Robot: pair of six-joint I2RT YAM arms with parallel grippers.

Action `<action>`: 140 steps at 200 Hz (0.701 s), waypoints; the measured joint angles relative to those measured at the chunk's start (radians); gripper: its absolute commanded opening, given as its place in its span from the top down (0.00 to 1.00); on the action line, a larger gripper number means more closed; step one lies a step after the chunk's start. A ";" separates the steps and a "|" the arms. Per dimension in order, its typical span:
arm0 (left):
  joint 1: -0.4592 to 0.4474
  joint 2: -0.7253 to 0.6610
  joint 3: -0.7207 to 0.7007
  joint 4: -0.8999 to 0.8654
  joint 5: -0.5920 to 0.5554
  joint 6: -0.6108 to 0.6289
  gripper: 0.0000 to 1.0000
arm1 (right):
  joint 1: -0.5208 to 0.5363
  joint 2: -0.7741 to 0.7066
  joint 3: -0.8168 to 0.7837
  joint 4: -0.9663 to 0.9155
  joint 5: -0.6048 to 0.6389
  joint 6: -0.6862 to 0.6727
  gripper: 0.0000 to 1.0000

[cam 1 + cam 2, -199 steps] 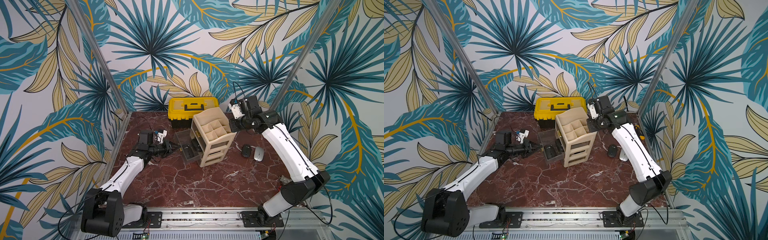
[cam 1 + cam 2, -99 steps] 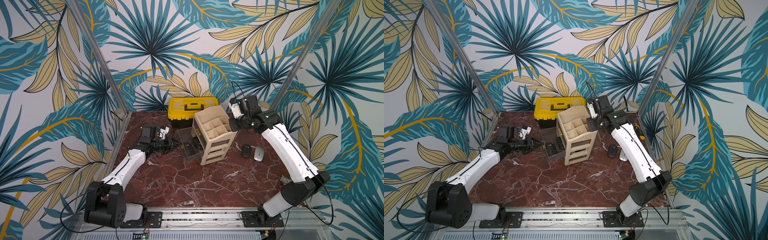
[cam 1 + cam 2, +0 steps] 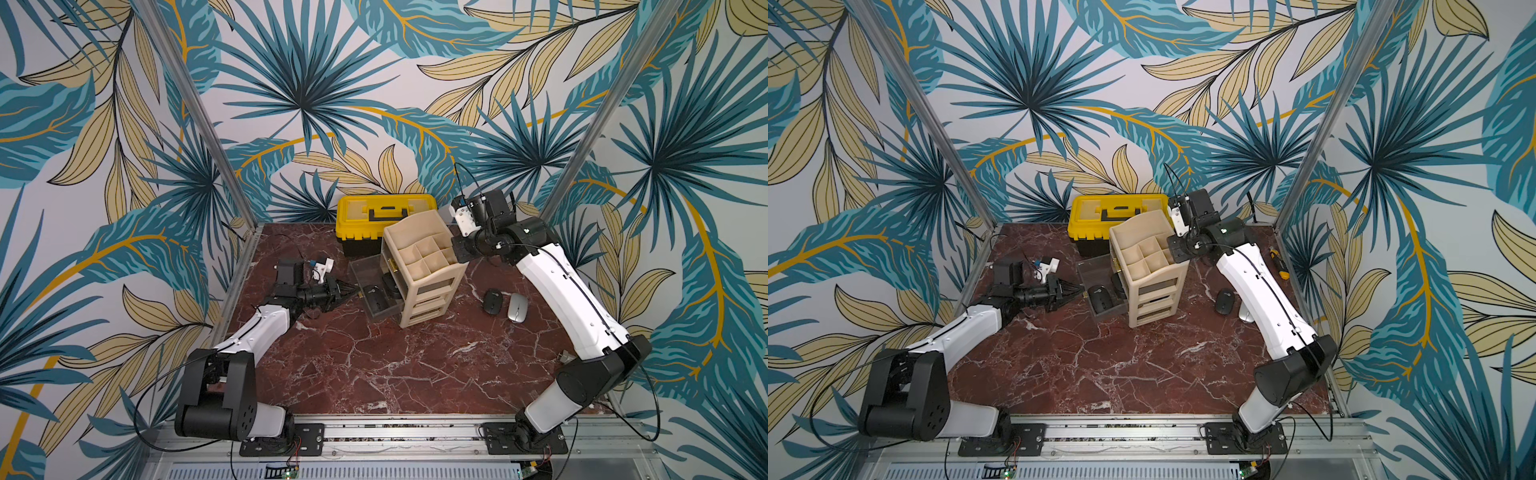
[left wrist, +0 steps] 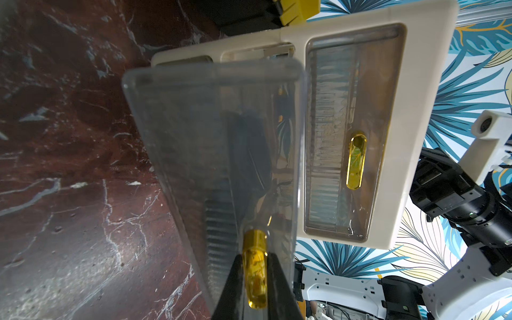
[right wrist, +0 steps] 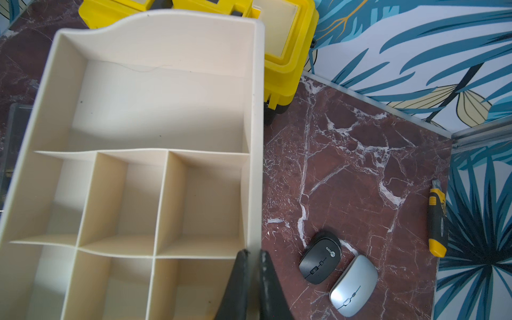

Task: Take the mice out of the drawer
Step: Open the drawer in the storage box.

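Observation:
The clear grey drawer (image 3: 360, 270) stands pulled out of the beige organizer (image 3: 432, 286). Two black mice (image 3: 376, 298) (image 3: 391, 285) lie in it; both top views show them. My left gripper (image 4: 255, 277) is shut on the drawer's amber handle (image 4: 254, 249). A dark mouse (image 4: 248, 155) shows dimly through the drawer front. My right gripper (image 5: 252, 253) is shut on the organizer's top side wall (image 5: 255, 166). On the table beside the organizer lie a black mouse (image 5: 320, 257) and a silver-grey mouse (image 5: 353, 285).
A yellow toolbox (image 3: 384, 220) stands right behind the organizer. A yellow-and-black utility knife (image 5: 437, 219) lies by the right wall. The drawer above (image 4: 346, 133) is closed. Red marble table (image 3: 374, 365) spreads toward the front rail.
My left gripper has edged a little to the left. The right arm and the organizer have shifted a little to the left; the two mice on the table have stayed where they were.

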 measured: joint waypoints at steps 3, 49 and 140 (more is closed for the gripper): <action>-0.002 0.000 -0.008 0.005 0.000 0.000 1.00 | 0.000 0.003 0.000 -0.001 0.000 0.000 1.00; -0.041 0.000 -0.068 0.031 -0.002 0.000 0.94 | 0.003 0.017 0.034 -0.038 -0.013 -0.019 1.00; -0.046 -0.008 -0.067 -0.041 -0.068 0.083 0.17 | 0.002 0.018 0.037 -0.047 0.013 -0.015 0.91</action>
